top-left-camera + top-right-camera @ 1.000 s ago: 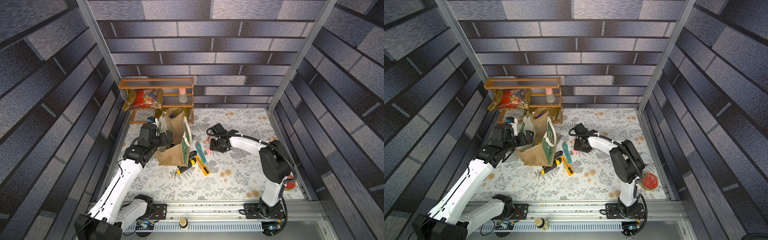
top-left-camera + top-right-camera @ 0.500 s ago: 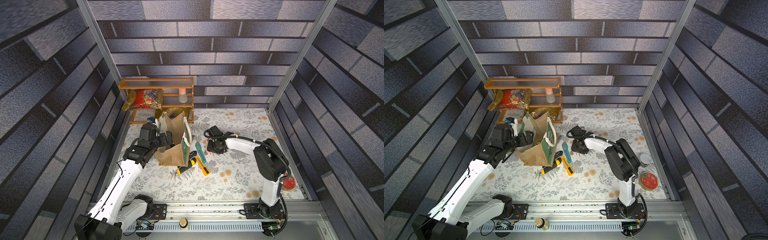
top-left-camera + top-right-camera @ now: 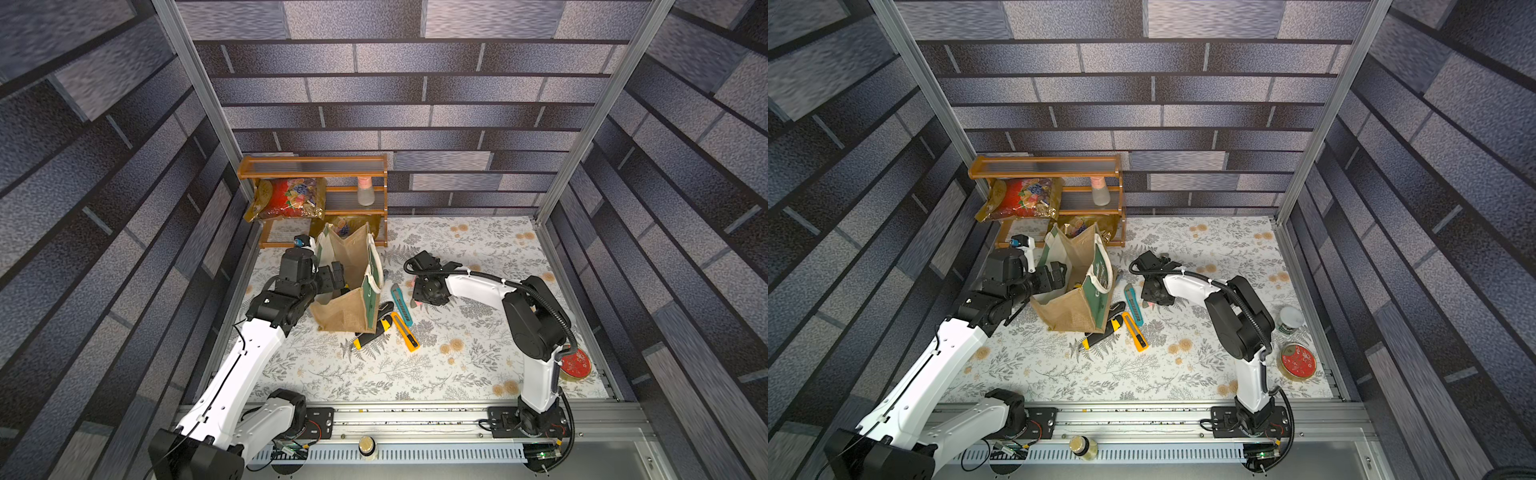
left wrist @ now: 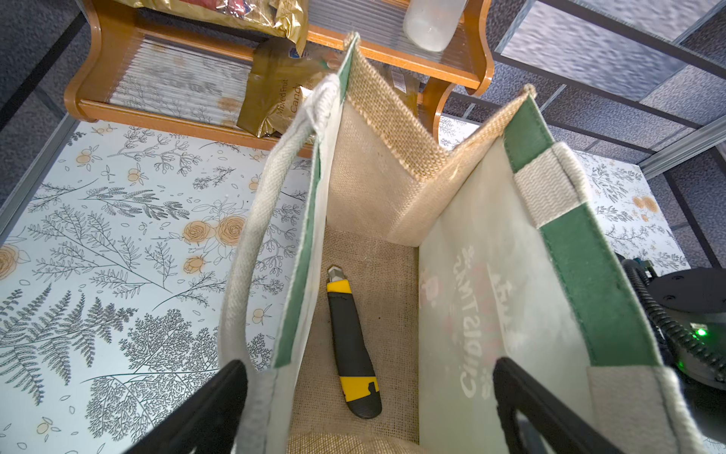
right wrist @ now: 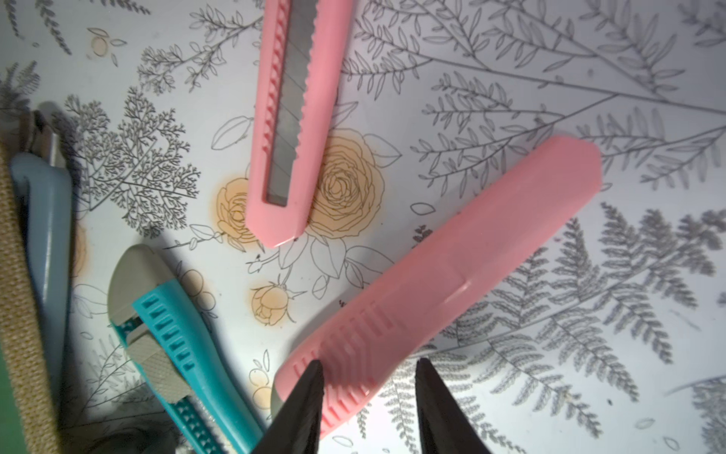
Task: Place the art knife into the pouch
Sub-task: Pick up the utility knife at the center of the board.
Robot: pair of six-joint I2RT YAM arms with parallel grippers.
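White arm links [image 3: 249, 357] with black joints, black corrugated cable [image 4: 668, 332], black pincer fingers [image 5: 302, 408]

Lab robot cell: aluminium frame [image 3: 590, 126], printed-brick walls [image 3: 415, 83]

**Camera arrangement.** Both top views look steeply down from high above the front edge toward the grey brick-patterned back wall [image 3: 415, 104]. They cover almost the same field, including the whole floral-printed table cover [image 3: 457, 374]. The left wrist view faces down at close range into the open mouth of the tan burlap tote bag with green panels [image 4: 393, 157]. This bag [image 3: 340, 311] also appears in both top views. The right wrist view looks straight down, very near, at a pink plastic snap-off knife [image 5: 432, 283]. The teal plastic snap-off knife [image 5: 184, 353] beside it is also seen in a top view [image 3: 1134, 305].
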